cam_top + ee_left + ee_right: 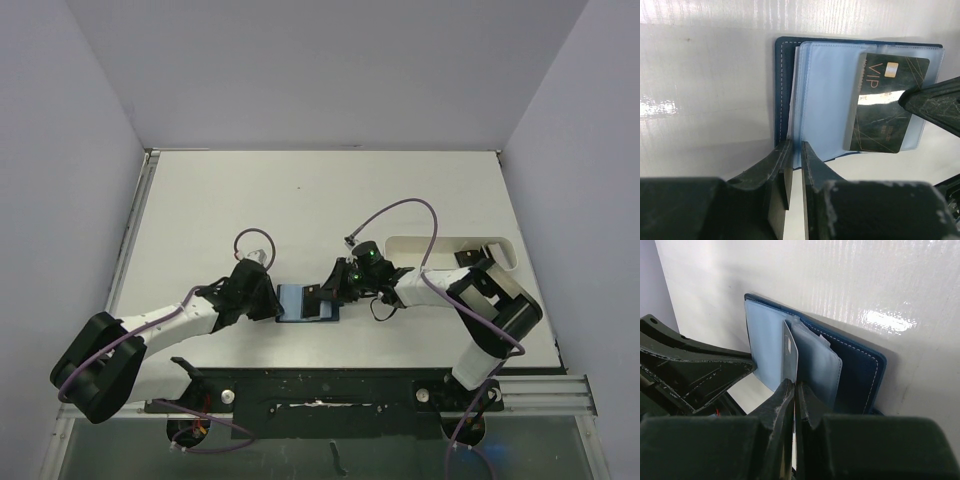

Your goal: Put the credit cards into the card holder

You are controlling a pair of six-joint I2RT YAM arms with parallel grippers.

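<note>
The card holder [298, 303] lies open in the middle of the table, navy blue outside with light blue pockets. My left gripper [272, 300] is shut on the edge of a light blue pocket leaf [796, 148] of the card holder [825, 95]. My right gripper [324, 291] is shut on a dark credit card [887, 107] marked VIP, which lies partly inside a pocket. In the right wrist view the card [790, 350] stands edge-on between my closed fingers, with my right gripper [796, 388] at the card holder [860, 375]. The other cards are not clearly visible.
A long white oblong tray [400, 242] lies at the right, behind my right arm, with a dark flat piece [468, 259] in it. The table's edges and the grey walls enclose the scene. The right finger [935, 102] crosses the left wrist view.
</note>
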